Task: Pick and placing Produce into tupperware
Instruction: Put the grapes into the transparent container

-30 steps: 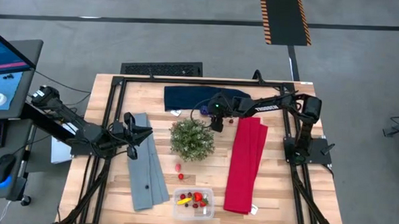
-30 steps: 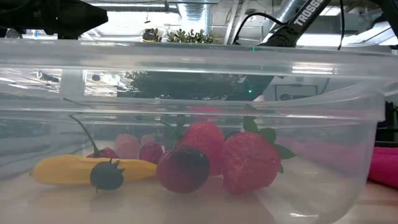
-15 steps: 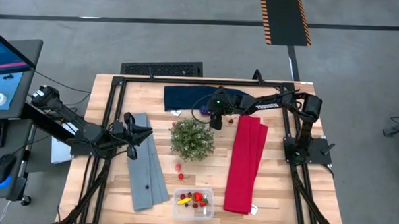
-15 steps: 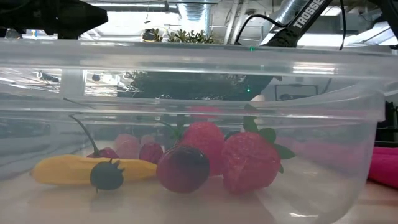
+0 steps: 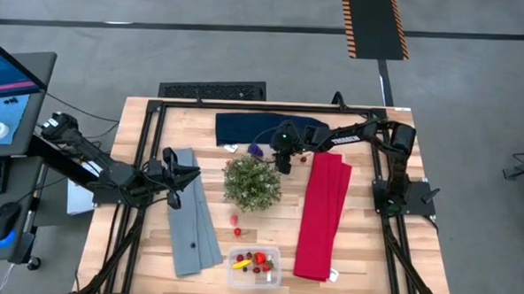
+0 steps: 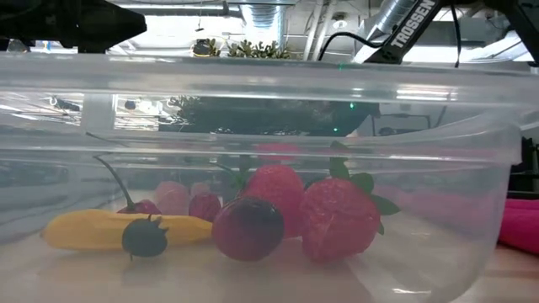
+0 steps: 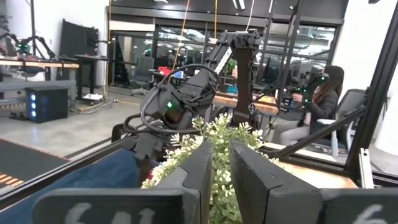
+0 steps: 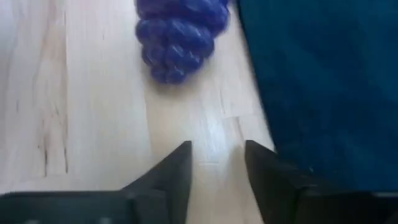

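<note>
Right gripper (image 8: 216,163) part open, empty, near grape cluster (image 8: 178,38)

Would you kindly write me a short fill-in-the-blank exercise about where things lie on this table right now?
1. The purple toy grape cluster lies on bare wood beside the dark ____ cloth.
2. The yellow toy piece lies inside the clear plastic ____.
3. One small red berry lies on the wood between the container and the bushy ____ plant.
4. The right pincer holds ____.

Missing words: blue; container; green; nothing
</note>
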{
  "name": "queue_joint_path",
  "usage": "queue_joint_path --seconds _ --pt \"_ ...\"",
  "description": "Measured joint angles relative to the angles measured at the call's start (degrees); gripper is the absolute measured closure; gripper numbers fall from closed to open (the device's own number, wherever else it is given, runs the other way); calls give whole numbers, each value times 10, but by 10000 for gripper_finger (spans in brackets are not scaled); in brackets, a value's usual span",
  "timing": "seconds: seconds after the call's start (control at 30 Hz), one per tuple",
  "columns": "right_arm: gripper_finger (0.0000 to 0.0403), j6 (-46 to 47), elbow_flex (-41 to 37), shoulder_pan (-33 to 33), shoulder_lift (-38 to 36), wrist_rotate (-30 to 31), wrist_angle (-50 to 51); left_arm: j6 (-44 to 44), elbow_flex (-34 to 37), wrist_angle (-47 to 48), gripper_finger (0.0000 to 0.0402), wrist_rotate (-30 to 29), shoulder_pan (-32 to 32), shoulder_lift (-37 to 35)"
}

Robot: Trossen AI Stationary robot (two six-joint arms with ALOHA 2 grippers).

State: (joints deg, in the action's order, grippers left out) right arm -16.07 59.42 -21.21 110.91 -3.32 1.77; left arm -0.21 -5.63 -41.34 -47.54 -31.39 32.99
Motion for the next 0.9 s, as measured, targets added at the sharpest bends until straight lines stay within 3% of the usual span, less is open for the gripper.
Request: queue_joint_path --seconds 0.2,0.3,0.47,0.63,0.83,0.9 --pt "364 -9 2 -3 -32 5 35 8 0 5 354 -7 0 0" --pt "390 -9 11 -9 -59 17 83 9 0 8 354 -6 0 0" --pt "353 14 17 -16 -133 32 165 -28 -4 5 354 -17 0 0" --pt "306 51 14 -7 -227 29 194 -6 -25 3 354 -3 0 0" --pt "287 95 14 21 -318 33 205 31 -48 3 354 -8 14 0" --pt "285 158 13 31 -343 32 198 33 -52 1 354 -8 17 0"
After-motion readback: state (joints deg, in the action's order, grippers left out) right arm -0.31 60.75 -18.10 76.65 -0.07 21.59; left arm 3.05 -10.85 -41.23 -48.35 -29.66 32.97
